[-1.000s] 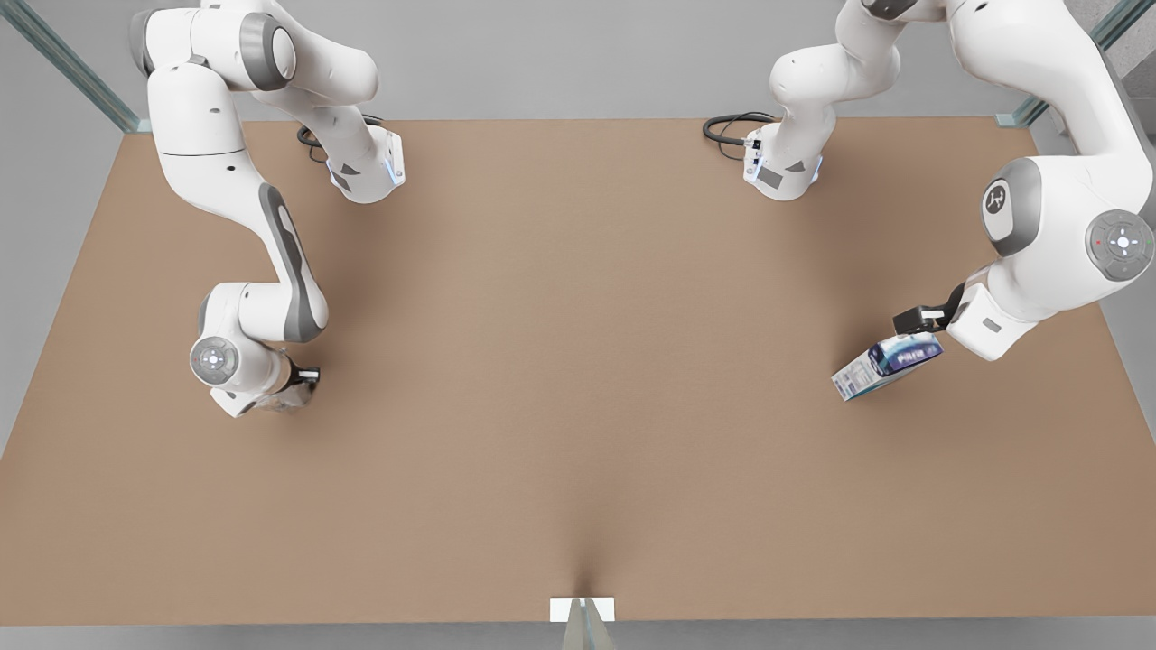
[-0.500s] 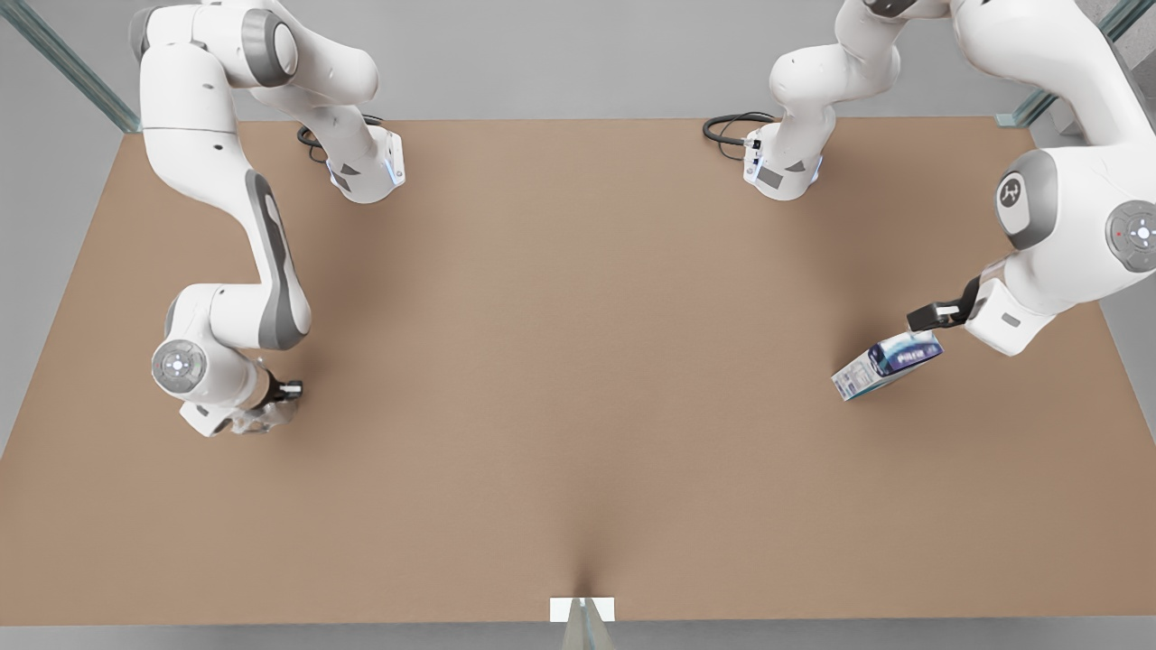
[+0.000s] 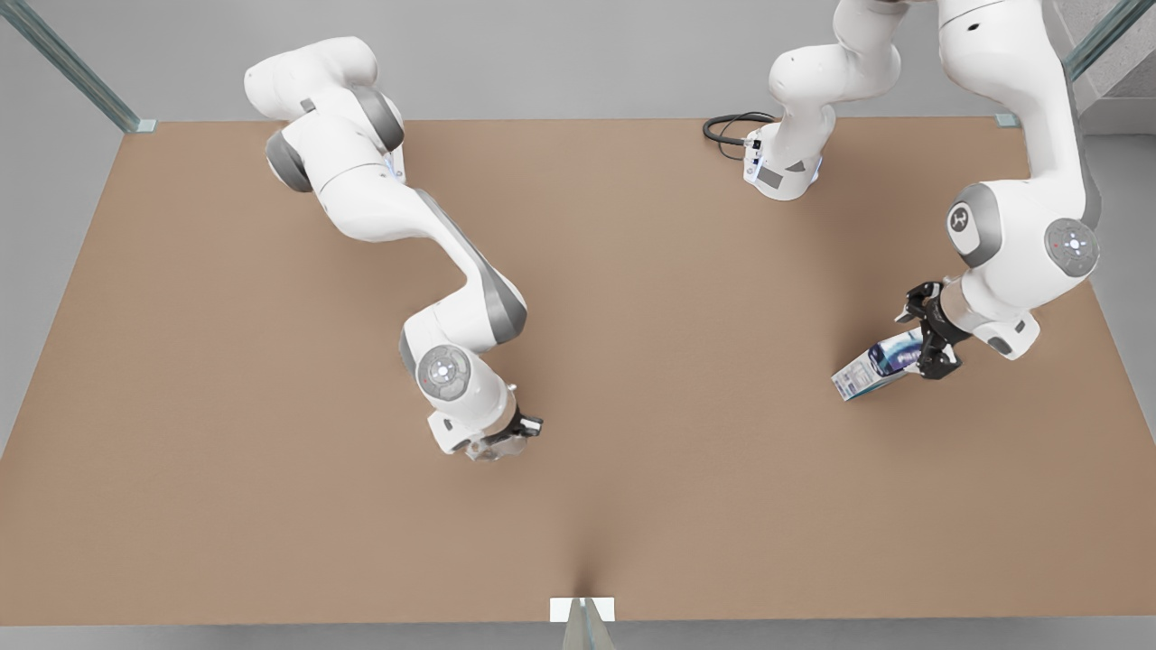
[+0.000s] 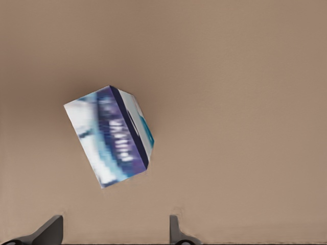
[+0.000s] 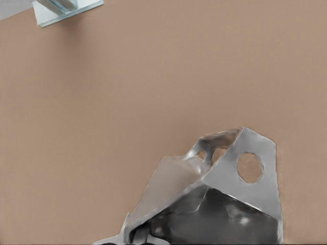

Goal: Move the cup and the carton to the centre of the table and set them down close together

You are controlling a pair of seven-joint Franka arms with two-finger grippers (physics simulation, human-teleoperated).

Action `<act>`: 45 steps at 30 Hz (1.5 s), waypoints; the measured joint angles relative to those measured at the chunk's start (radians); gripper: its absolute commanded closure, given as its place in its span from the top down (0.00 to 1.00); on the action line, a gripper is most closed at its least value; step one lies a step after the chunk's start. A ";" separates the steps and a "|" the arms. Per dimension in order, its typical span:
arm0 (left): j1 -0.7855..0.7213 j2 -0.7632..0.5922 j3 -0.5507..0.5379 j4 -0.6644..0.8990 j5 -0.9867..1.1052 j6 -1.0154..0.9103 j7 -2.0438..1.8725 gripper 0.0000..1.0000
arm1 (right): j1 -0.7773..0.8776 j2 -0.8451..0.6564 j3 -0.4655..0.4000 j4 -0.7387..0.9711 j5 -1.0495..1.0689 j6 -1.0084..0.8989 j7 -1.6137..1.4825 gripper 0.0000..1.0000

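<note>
A: Where's the carton?

B: The small rectangular white carton with dark blue and teal printed panels [image 3: 874,367] lies on the plain matte brown tabletop [image 3: 632,316], far toward the front view's right. It is tilted diagonally, flat faces, crisp edges. In the left wrist view [image 4: 110,135] I see a blue band with blurred lettering and a teal patch on the narrow side.

A: Left gripper?

B: The left gripper [image 3: 930,329] sits above the carton's end nearer the arm. Its black fingers [image 4: 48,229] are spread wide with nothing between them. From the wrist view the carton lies ahead of the tips, apart from them.

A: Cup?

B: The small pale grey-white faceted cup [image 5: 214,199] is angular and looks glossy and part see-through, with a dark hollow and 1 round hole in a flat facet. The right gripper [image 3: 506,438] is clamped on it near the table's middle, slightly toward the front view's left and the near edge. In the front view the cup [image 3: 488,449] pokes out just under the wrist.

A: Touching the table?

B: Can't tell.
</note>
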 measured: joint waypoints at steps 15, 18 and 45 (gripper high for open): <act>0.021 0.043 0.029 -0.076 0.000 0.143 -0.061 1.00 | 0.140 0.167 -0.019 0.095 -0.004 0.217 0.260 0.29; 0.037 0.044 0.035 -0.076 -0.005 0.147 -0.093 1.00 | 0.140 0.167 -0.017 0.094 -0.006 0.223 0.269 0.43; 0.034 0.075 0.103 -0.120 -0.001 0.197 -0.077 1.00 | -0.438 -0.607 0.079 -0.588 -0.070 -0.188 -0.623 1.00</act>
